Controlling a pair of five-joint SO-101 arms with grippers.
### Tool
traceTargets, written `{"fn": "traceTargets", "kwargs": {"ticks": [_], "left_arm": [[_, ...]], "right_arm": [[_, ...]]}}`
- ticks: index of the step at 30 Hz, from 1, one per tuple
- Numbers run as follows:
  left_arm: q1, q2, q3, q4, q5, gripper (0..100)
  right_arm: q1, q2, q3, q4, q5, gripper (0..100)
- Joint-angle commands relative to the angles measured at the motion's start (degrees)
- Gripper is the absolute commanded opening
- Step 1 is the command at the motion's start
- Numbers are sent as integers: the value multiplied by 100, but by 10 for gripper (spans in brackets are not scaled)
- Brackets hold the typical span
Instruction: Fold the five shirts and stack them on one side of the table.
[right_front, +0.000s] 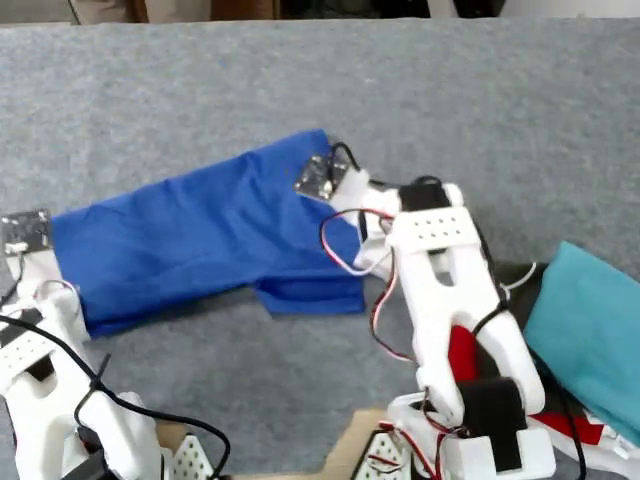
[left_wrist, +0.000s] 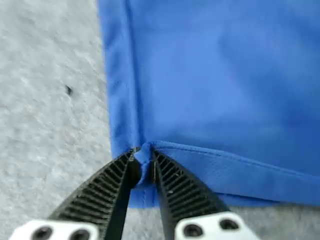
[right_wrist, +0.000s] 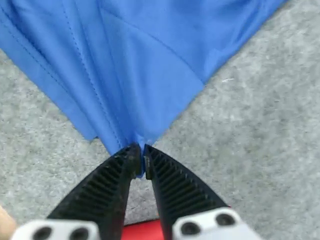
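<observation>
Blue shirt (right_front: 200, 235) stretches left-right; left jaws and right jaws pinch opposite ends.

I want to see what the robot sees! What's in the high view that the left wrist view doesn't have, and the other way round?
Just from above: the whole blue shirt spread out, a teal shirt at the side, and a red thing under the right arm. Just from the left wrist: the left gripper up close, its ribbed fingers pinching the shirt's hemmed corner, plus a tiny dark speck. Both: blue shirt on the grey table cover.
</observation>
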Motion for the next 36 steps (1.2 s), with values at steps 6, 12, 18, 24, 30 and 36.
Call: {"fn": "traceTargets", "kwargs": {"ticks": [6, 12, 18, 24, 30, 36], "left_arm": [[-70, -136, -62, -79, -35, 23], [-97, -145, -70, -79, -26, 144], [-440, -145, -519, -35, -26, 150], [-958, -145, -1073, -26, -26, 145], [-615, -92, -1785, 176, 1160, 30], [545, 171, -2418, 862, 2321, 19]], "right_arm": [[-347, -541, 655, 70, 624, 41], [-295, -681, 673, 79, 624, 44], [-127, -681, 664, 88, 624, 157], [-242, -778, 312, 580, 835, 208], [-400, -224, -1200, 554, -88, 34], [-699, 1895, -3556, 615, -791, 16]]}}
